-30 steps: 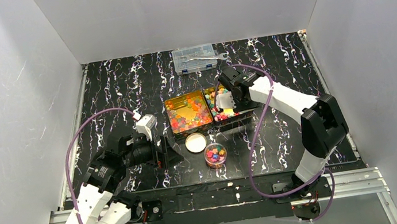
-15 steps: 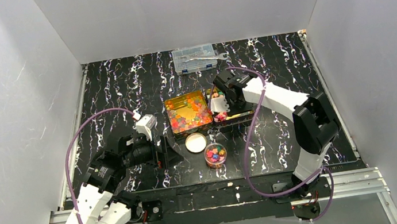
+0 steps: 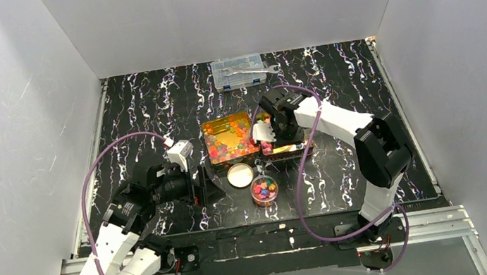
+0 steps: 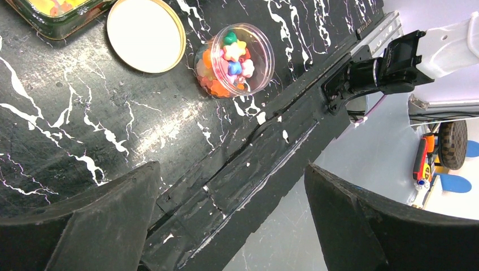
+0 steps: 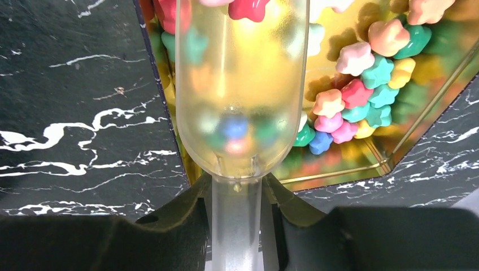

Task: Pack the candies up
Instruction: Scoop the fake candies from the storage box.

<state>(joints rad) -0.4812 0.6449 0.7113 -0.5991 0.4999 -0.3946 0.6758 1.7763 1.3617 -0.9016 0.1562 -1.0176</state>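
Observation:
Glossy red, orange and yellow candies fill the left gold tin [image 3: 230, 138]. Pastel candies [image 5: 356, 93] lie in the right gold tin [image 3: 289, 147], partly hidden by my right arm. My right gripper [image 5: 236, 195] is shut on the handle of a clear plastic scoop [image 5: 240, 84]. The scoop is over that tin's left edge [image 3: 263, 133] with a few candies showing in or through it. A small clear round jar [image 4: 234, 59] holding mixed candies stands in front of the tins [image 3: 265, 190]. My left gripper [image 4: 231, 214] is open and empty, left of the jar, over the table's near edge.
A white round lid [image 4: 146, 35] lies beside the jar, also in the top view [image 3: 240, 175]. A clear compartment box with a wrench [image 3: 239, 71] sits at the back. White walls enclose the black marbled table [image 3: 151, 107]. A purple cable loops left of my left arm.
My right gripper has carried the scoop leftward, from over the middle of the pastel tin to its left edge. My left arm has not moved.

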